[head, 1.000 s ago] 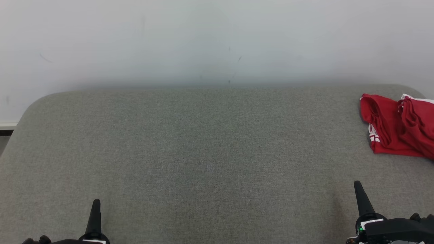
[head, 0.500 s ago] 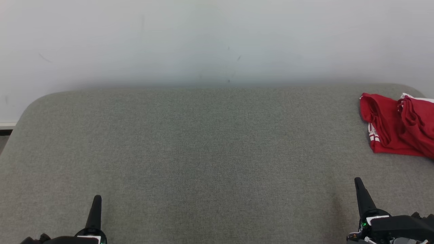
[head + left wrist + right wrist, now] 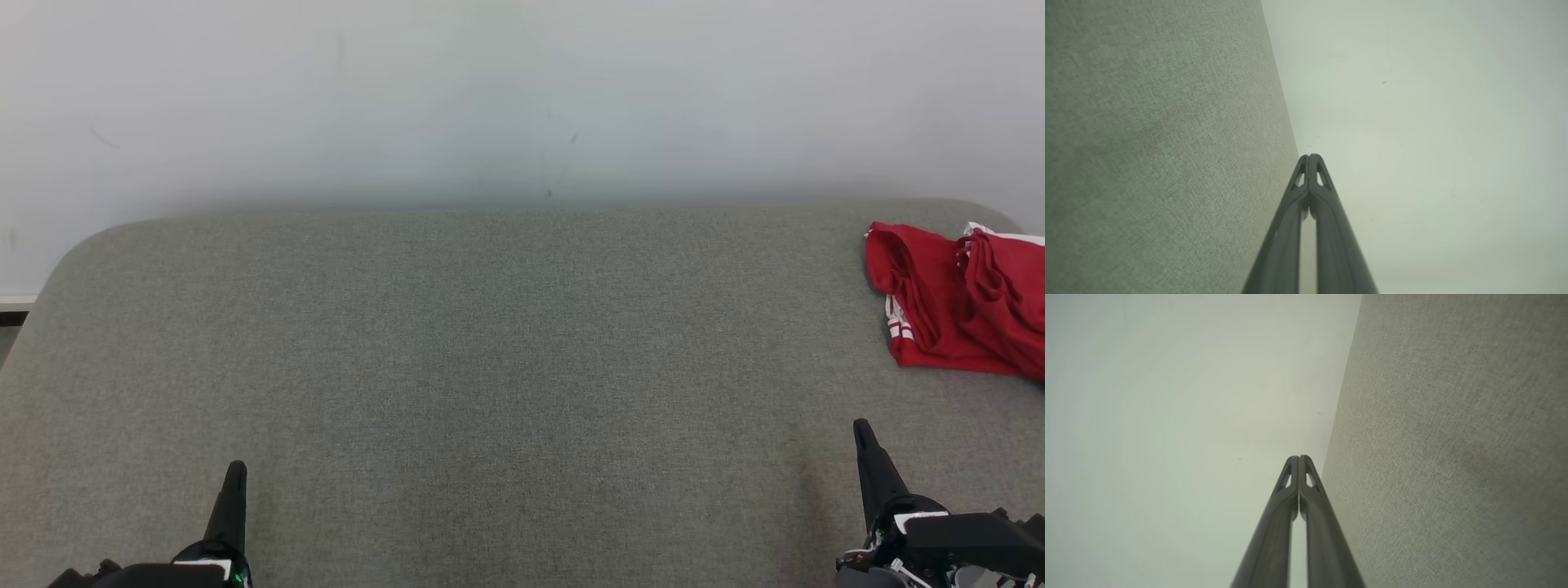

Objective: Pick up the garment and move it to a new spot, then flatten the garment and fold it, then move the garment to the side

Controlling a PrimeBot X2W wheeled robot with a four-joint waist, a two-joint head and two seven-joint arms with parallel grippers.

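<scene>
Watching the red garment (image 3: 959, 302) lying bunched at the far right of the grey padded table (image 3: 490, 351), near the rounded back corner and running out past the picture's right border. Noting white stripes along its near-left hem and ridged folds across the top.

Finding the left gripper (image 3: 237, 472) low at the near left, fingers pressed tight together, pinching nothing. Finding the right gripper (image 3: 861, 429) low at the near right, likewise closed tip to tip on nothing, well apart from the cloth.

Reading this two ways: either waiting in that corner to be fetched, or already set off to the side after folding, though looking rather rumpled for a finished fold. Not calling it either way. If reaching for the cloth at all, favouring the right arm as the nearer one, and parting those fingers before meeting fabric.

Seeing plenty of bare grey surface across the middle and left for spreading. Minding the wall (image 3: 490, 98) hard behind the back edge, and the table's rounded corner just behind the garment.
</scene>
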